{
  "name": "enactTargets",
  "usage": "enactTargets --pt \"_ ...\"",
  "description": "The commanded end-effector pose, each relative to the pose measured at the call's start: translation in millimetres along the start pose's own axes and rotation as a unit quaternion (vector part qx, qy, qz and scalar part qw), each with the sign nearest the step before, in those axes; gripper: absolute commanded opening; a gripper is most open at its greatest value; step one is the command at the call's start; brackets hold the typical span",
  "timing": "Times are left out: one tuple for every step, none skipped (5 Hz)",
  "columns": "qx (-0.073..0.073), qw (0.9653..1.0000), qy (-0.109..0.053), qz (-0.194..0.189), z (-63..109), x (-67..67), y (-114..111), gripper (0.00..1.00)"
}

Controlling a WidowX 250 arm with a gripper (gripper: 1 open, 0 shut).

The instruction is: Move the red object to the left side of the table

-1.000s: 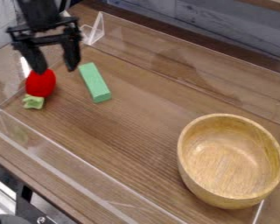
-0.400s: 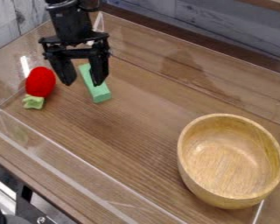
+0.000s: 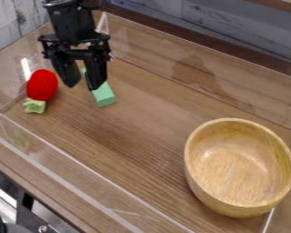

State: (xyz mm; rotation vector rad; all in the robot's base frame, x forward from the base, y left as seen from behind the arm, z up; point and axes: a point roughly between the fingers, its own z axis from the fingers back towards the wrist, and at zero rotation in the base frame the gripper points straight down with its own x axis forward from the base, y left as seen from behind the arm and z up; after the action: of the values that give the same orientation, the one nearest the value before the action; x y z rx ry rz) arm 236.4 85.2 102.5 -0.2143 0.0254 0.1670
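Note:
The red object [image 3: 41,85] lies near the table's [image 3: 173,91] left end, with its light-green leafy stub [image 3: 35,106] pointing to the front. It rests free, with nothing touching it. My gripper [image 3: 81,75] hangs just to its right, with black fingers [image 3: 66,73] pointing down and standing apart, so it is open. Only a sliver of green shows between the fingers. The right finger covers the far end of a green block [image 3: 103,95].
A wooden bowl [image 3: 239,166] stands at the front right. Low clear acrylic walls [image 3: 63,164] border the tabletop, and one runs close behind and left of the red object.
My gripper has moved right, from around the red object to the green block's far end. Its fingers now stand closer together. The red object has stayed put.

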Motion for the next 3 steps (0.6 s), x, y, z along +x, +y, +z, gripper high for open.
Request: enactTargets --pt "0.01 0.9992 -0.028 0.026 8.0 7.0 11 1.0" --pt "0.014 0.9976 -0.037 0.056 4.9 12.7 26 1.0" --pt "0.018 0.994 -0.049 0.096 12.8 11.5 27 1.0"
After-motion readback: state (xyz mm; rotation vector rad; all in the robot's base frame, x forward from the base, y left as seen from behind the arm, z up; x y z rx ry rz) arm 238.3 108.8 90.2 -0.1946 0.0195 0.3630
